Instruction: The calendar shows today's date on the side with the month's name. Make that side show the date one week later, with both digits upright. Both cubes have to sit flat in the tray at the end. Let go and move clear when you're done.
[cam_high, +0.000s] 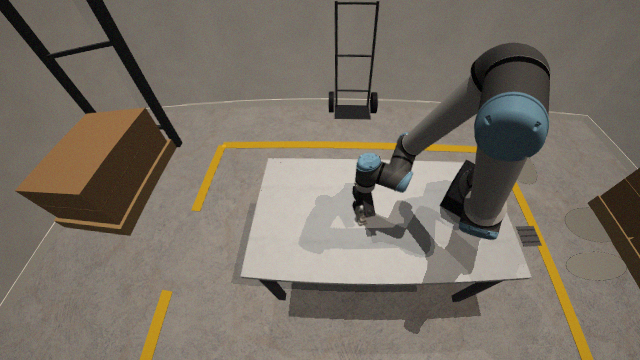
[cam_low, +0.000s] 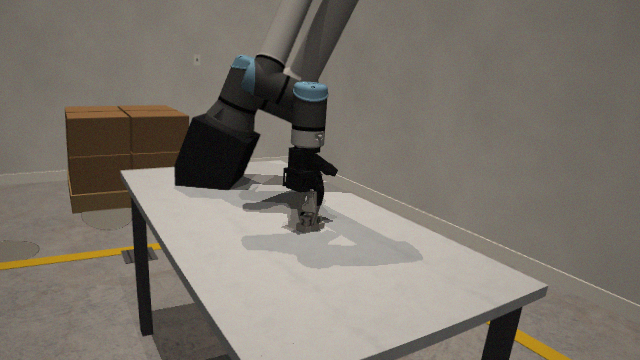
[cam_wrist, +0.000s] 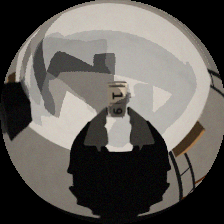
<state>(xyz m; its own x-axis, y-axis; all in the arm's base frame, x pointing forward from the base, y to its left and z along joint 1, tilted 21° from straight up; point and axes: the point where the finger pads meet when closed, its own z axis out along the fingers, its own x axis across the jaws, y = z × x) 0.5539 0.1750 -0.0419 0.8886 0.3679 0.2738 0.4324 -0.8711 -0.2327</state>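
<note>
The small block calendar stands on the white table under my gripper. In the wrist view its two cubes sit in a row, the far one showing a 1 and the near one a 9. My gripper points straight down with its fingers on either side of the near cube, slightly apart from it and not clamping it. In the top and exterior views the calendar is a small grey shape in its tray below the fingers; it also shows in the overhead view. The month's name is not readable.
The arm's black base stands on the table behind the calendar. Cardboard boxes are stacked beyond the table's far end. A hand truck stands by the back wall.
</note>
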